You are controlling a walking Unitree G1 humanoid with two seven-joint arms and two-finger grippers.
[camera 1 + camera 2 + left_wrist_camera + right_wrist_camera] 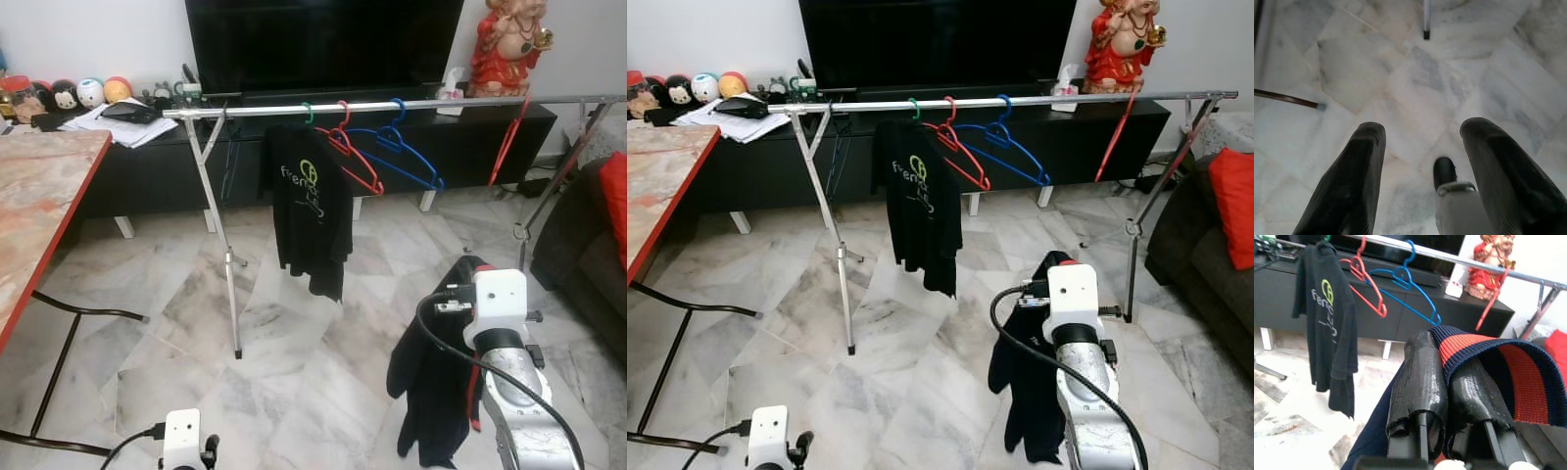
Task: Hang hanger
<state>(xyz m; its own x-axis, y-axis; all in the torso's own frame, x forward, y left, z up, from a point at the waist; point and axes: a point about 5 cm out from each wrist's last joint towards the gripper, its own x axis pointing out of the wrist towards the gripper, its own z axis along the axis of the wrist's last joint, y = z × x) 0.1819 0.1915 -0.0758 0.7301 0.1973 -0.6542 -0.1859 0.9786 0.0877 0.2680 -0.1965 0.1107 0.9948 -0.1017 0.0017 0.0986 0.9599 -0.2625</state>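
**What I can't make out from here**

The hanger inside the dark garment [1031, 377] is covered by cloth; from the head views I see no part of it I can be sure of. My right gripper [1442, 382] has its fingertips wrapped by the striped collar [1488, 357], so the actual grip point is hidden. The lettering on the black T-shirt [312, 211] is too small to read in full. The red table [39, 196] runs off the frame's edge. My left arm [181, 441] is cut off at the bottom edge.
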